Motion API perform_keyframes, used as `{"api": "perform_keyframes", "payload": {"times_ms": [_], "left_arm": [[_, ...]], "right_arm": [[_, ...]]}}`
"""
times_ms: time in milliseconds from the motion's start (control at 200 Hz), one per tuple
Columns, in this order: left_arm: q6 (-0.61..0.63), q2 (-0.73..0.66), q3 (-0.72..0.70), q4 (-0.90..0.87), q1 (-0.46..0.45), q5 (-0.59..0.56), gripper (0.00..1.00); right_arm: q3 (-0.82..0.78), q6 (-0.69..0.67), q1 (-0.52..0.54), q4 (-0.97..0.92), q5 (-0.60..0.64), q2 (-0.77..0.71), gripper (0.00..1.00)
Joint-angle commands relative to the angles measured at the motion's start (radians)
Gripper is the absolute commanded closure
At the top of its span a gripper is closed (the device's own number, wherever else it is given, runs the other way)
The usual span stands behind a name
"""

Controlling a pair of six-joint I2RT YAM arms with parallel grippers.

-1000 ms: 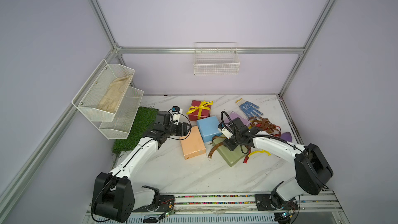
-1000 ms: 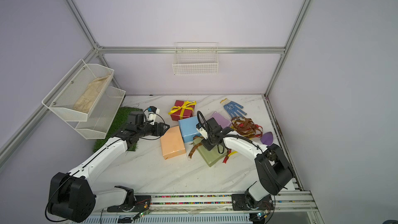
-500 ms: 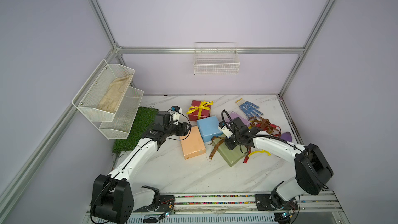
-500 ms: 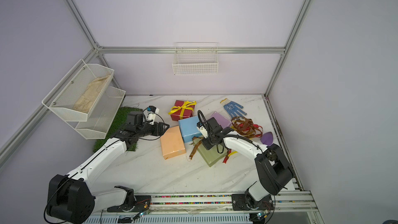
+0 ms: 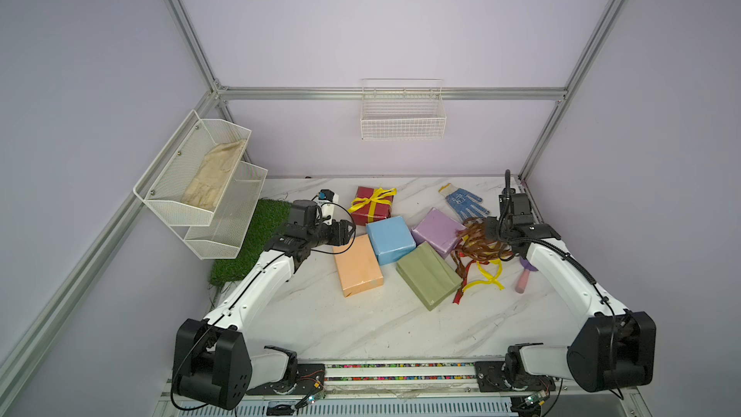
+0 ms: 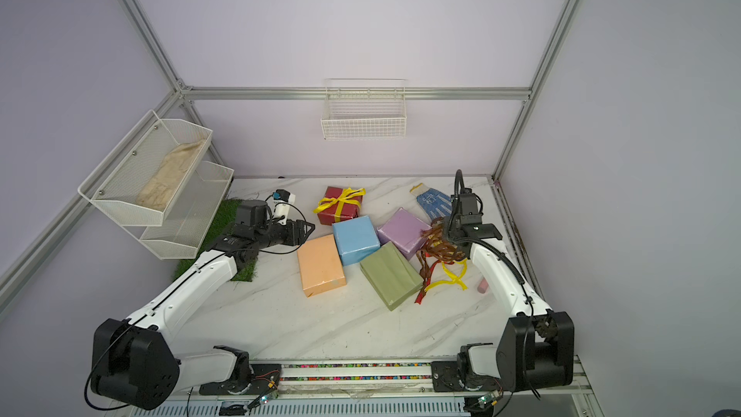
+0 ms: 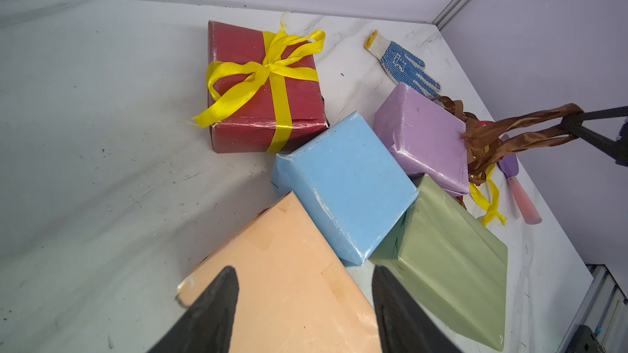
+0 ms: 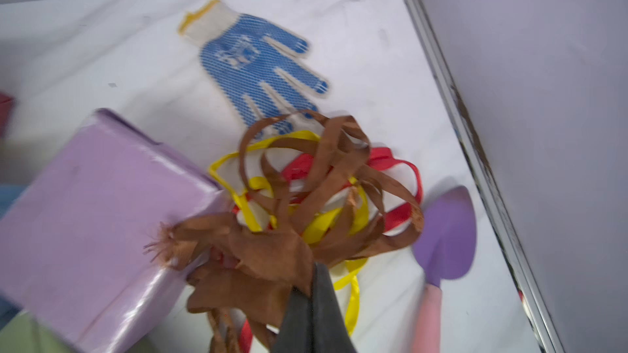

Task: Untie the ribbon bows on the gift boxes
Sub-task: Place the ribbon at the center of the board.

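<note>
A yellow ribbon bow (image 7: 261, 76) stays tied on the dark red gift box (image 5: 371, 206). The light blue (image 5: 389, 239), lilac (image 5: 437, 231), olive green (image 5: 428, 280) and peach orange (image 5: 357, 264) boxes lie bare in a cluster. My right gripper (image 8: 314, 271) is shut on a brown ribbon (image 8: 272, 252) and holds it up beside the lilac box, over a loose tangle of yellow (image 5: 487, 276), red (image 5: 459, 294) and brown ribbons. My left gripper (image 7: 304, 271) hovers open over the far end of the peach box, holding nothing.
A blue-dotted glove (image 5: 463, 200) lies at the back right. A purple trowel with a pink handle (image 5: 525, 278) lies near the right wall. A green turf mat (image 5: 256, 242) sits under the left arm. White wire baskets hang on the left wall (image 5: 200, 178) and the back wall (image 5: 403, 118).
My right gripper has shut on the brown ribbon and swung from the olive box to the right, pulling the ribbon off it. The left arm has moved only slightly.
</note>
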Motion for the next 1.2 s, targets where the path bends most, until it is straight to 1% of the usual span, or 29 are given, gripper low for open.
{"api": "perform_keyframes", "payload": {"times_ms": [0,40,60,145,170,205,270,310,390,495,530,570,635,645,695,755,860,970,1070,1195], "left_arm": [[0.024,-0.004,0.061,0.017,-0.007,-0.012,0.36],[0.024,-0.004,0.061,0.015,-0.007,-0.015,0.36],[0.048,-0.004,0.061,0.017,-0.007,-0.016,0.36],[0.05,-0.001,0.061,0.013,-0.007,-0.025,0.36],[0.05,0.001,0.062,0.013,-0.007,-0.025,0.36],[0.047,0.006,0.064,0.011,-0.007,-0.029,0.36],[0.043,0.018,0.07,0.008,-0.007,-0.036,0.36],[0.037,0.026,0.075,0.007,-0.007,-0.043,0.36],[0.035,0.05,0.09,0.005,-0.005,-0.049,0.35],[0.035,0.082,0.119,0.002,-0.004,-0.05,0.35],[0.035,0.093,0.127,0.004,-0.002,-0.053,0.35],[0.035,0.105,0.137,0.006,-0.002,-0.057,0.35],[0.037,0.116,0.155,0.011,0.001,-0.064,0.35],[0.037,0.144,0.159,0.012,0.002,-0.064,0.35],[0.038,0.179,0.176,0.02,0.008,-0.067,0.35],[0.035,0.215,0.199,0.034,0.016,-0.068,0.35],[0.041,0.292,0.255,0.05,0.036,-0.054,0.35],[0.073,0.382,0.319,0.061,0.055,-0.043,0.35],[0.095,0.459,0.385,0.03,0.071,-0.028,0.35],[0.12,0.518,0.418,0.026,0.082,-0.015,0.35]], "right_arm": [[-0.011,0.114,-0.017,-0.052,0.059,0.057,1.0],[-0.012,0.124,-0.027,-0.051,0.062,0.082,1.0],[-0.013,0.126,-0.031,-0.05,0.062,0.094,1.0],[-0.008,0.123,-0.043,-0.05,0.061,0.144,1.0],[-0.003,0.12,-0.043,-0.054,0.062,0.157,0.92],[0.006,0.116,-0.044,-0.062,0.076,0.174,0.83],[0.035,0.106,-0.043,-0.09,0.102,0.193,0.6],[0.057,0.09,-0.044,-0.108,0.125,0.197,0.49],[0.113,0.053,-0.038,-0.134,0.138,0.206,0.36],[0.215,0.03,-0.006,-0.204,0.175,0.242,0.27],[0.24,0.025,0.002,-0.213,0.162,0.25,0.26],[0.262,0.018,0.01,-0.208,0.116,0.255,0.26],[0.281,0.002,0.024,-0.169,-0.032,0.264,0.27],[0.286,0.002,0.026,-0.163,-0.056,0.266,0.27],[0.304,0.01,0.041,-0.129,-0.174,0.284,0.29],[0.332,0.017,0.082,-0.087,-0.26,0.32,0.32],[0.421,-0.017,0.19,-0.042,-0.303,0.425,0.36],[0.569,-0.055,0.282,-0.037,-0.321,0.573,0.37],[0.7,-0.051,0.318,-0.013,-0.371,0.692,0.39],[0.801,0.005,0.331,0.082,-0.463,0.798,0.41]]}}
